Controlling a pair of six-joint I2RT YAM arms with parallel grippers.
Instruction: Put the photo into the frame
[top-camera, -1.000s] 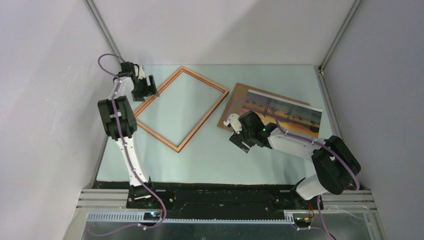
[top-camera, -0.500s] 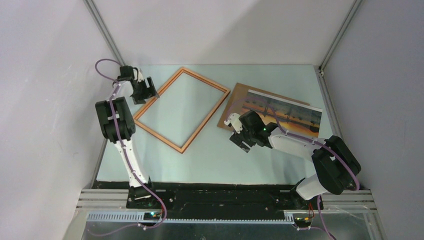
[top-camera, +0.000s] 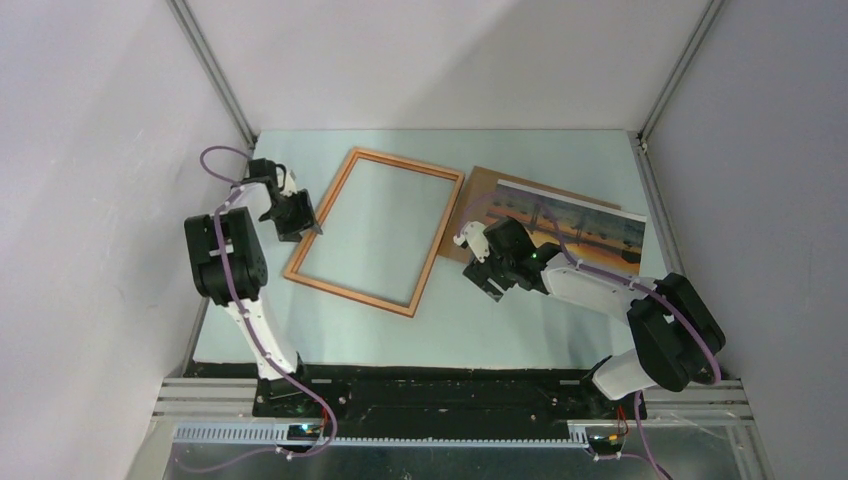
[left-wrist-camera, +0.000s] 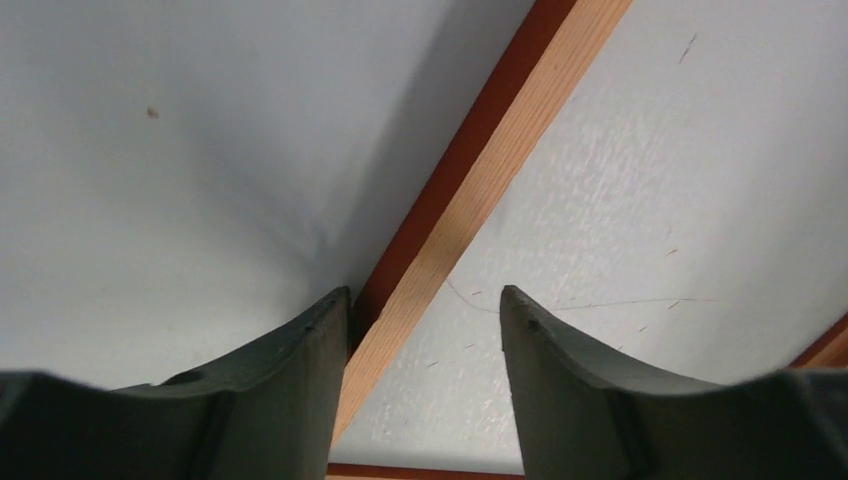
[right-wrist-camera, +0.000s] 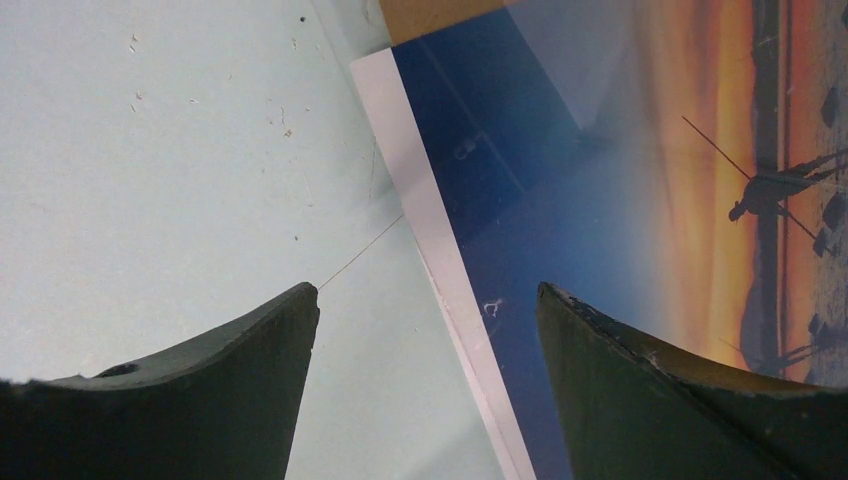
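Note:
The frame (top-camera: 437, 245), a thin orange-brown wooden rectangle, lies flat at mid-table. My left gripper (top-camera: 308, 228) is at its left rail. In the left wrist view the rail (left-wrist-camera: 500, 150) runs between the fingers of that gripper (left-wrist-camera: 425, 295); the left finger touches the rail's outer side and the right finger stands apart, so it is open. The photo (top-camera: 580, 225), a sunset print with a white border, lies to the right. My right gripper (top-camera: 484, 278) hovers open at its near edge. In the right wrist view that gripper (right-wrist-camera: 428, 290) straddles the border of the photo (right-wrist-camera: 620, 200).
A plain brown backing board (top-camera: 475, 190) lies under the photo's left part, its corner (right-wrist-camera: 430, 15) showing in the right wrist view. Grey walls close in the pale table (top-camera: 520, 320) on three sides. Both arm bases sit at the near edge.
The frame has swung, its near corner moving right, and it now lies nearer the backing board. My left gripper moved nearer along the rail and its jaws narrowed. The right gripper shifted slightly toward the photo.

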